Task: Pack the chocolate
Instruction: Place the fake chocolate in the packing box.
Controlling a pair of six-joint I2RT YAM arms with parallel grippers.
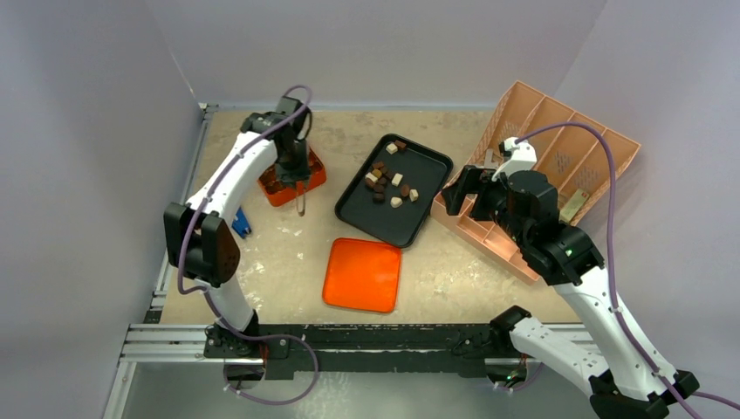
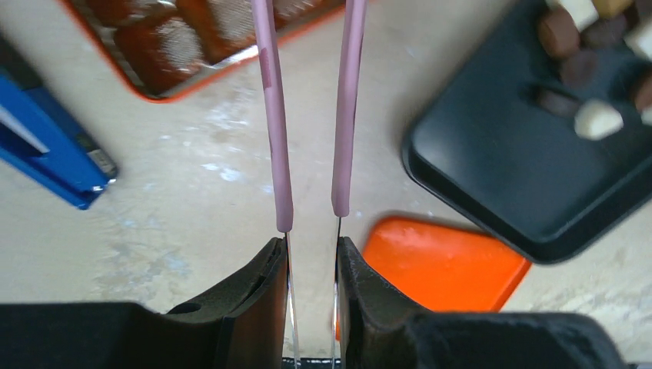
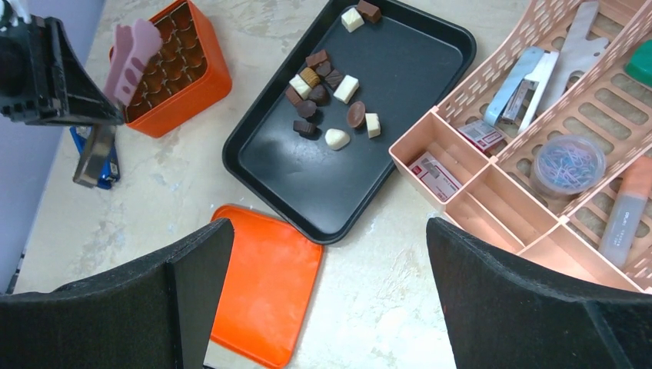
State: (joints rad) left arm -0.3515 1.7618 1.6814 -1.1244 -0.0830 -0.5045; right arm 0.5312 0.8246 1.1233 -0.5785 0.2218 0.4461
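Observation:
The chocolate [image 1: 388, 179] lies as several small dark, mid-brown and cream pieces at the far end of the black tray [image 1: 410, 223]; the pieces also show in the right wrist view [image 3: 327, 92]. My left gripper [image 1: 295, 170] [image 2: 311, 242] hangs over the table by the orange compartmented box [image 1: 292, 179] [image 2: 200, 38], shut on pink-sleeved tongs [image 2: 277, 138]. The tong tips are cut off at the top of the left wrist view. My right gripper [image 3: 329, 231] [image 1: 462, 196] hovers right of the tray, open and empty.
A flat orange lid [image 1: 362, 275] [image 3: 265, 284] lies in front of the tray. A pink desk organizer [image 1: 558, 157] [image 3: 538, 154] with office items fills the right side. A blue stapler [image 1: 241, 225] [image 2: 54, 154] sits beside the left arm. Walls close in on both sides.

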